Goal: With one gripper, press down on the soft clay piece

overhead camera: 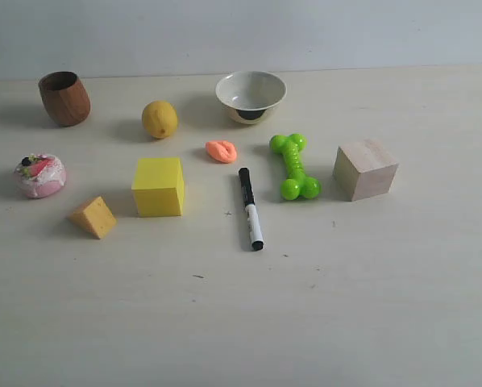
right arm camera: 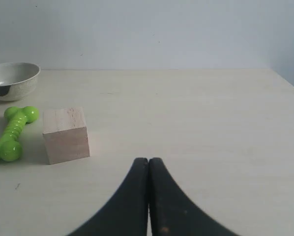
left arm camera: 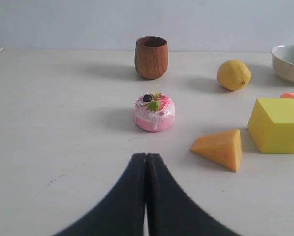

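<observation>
Lying on the table (overhead camera: 370, 306), the soft clay piece (overhead camera: 221, 151) sits right of the lemon (overhead camera: 159, 118), just beyond the marker (overhead camera: 250, 208) cap. Left gripper (left arm camera: 146, 160): jaws pressed together, holding nothing, facing the pink donut toy (left arm camera: 155, 112). Right gripper (right arm camera: 148, 163): likewise closed and empty, near the wooden cube (right arm camera: 66, 134). The orange sliver behind the yellow cube (left arm camera: 279, 125) is probably the clay.

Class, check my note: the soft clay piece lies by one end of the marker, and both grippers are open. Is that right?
Not quite: both grippers are shut. The wrist views show the left gripper and right gripper with fingers pressed together. The soft clay piece does lie by one end of the marker.
</observation>
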`<control>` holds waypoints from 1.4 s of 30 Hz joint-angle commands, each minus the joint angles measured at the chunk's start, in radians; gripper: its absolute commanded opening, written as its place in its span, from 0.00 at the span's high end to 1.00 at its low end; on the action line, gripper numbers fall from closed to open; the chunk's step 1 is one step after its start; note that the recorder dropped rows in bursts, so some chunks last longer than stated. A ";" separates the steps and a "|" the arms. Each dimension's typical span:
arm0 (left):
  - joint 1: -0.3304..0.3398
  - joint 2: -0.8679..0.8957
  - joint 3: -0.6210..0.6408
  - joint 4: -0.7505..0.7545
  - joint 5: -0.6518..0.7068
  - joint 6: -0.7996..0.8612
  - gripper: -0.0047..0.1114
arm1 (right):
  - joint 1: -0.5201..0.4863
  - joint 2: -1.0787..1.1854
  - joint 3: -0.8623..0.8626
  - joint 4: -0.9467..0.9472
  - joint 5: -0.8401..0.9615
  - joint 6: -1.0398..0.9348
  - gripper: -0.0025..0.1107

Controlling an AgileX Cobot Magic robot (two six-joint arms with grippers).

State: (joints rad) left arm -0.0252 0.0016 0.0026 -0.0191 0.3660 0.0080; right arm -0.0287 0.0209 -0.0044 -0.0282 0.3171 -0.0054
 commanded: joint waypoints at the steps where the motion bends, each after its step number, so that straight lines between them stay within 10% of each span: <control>1: -0.005 -0.002 -0.003 -0.006 -0.011 -0.003 0.96 | -0.006 -0.007 0.004 0.000 -0.005 -0.003 0.98; 25: -0.005 -0.002 -0.003 -0.006 -0.011 -0.003 0.96 | -0.006 -0.007 0.004 0.000 -0.006 -0.003 0.98; 42: -0.005 -0.002 -0.003 -0.006 -0.011 -0.003 0.96 | -0.006 -0.007 0.004 0.000 -0.342 -0.017 0.98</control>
State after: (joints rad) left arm -0.0252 0.0016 0.0026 -0.0191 0.3660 0.0080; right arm -0.0287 0.0209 -0.0044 -0.0282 0.0000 -0.0116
